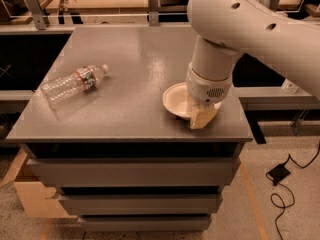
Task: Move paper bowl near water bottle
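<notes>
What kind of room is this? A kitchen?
Probably a lab or workshop, not a kitchen. The table is a grey drawer cabinet, a black cable lies on the speckled floor, and a workbench stands behind. The gripper sits at the paper bowl, at the cabinet's near right edge.

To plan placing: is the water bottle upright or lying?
Lying: the water bottle rests lengthwise on the table. The pincer is at the paper bowl.
</notes>
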### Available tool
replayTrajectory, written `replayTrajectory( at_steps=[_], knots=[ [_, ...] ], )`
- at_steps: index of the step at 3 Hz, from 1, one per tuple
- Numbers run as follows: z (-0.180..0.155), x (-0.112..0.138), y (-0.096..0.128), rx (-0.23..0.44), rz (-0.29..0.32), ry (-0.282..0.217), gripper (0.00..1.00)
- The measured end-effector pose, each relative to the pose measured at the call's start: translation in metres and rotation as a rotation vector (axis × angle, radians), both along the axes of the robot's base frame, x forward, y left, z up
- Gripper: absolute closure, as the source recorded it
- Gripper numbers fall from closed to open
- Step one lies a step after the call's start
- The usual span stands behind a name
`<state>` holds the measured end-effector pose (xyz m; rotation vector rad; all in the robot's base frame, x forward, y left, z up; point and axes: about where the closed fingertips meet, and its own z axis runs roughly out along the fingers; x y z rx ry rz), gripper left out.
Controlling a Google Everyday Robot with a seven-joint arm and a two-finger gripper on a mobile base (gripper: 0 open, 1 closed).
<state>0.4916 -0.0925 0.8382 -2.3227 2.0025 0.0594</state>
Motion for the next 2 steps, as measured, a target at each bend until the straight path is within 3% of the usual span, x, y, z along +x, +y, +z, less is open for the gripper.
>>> replayTrajectory(
  at_steps=[1,2],
  knots=[
    [0.011,0.002,-0.001,-0.003,0.02,-0.016,1.0],
    [0.037,0.012,-0.009,-0.004,0.013,-0.078,1.0]
  ],
)
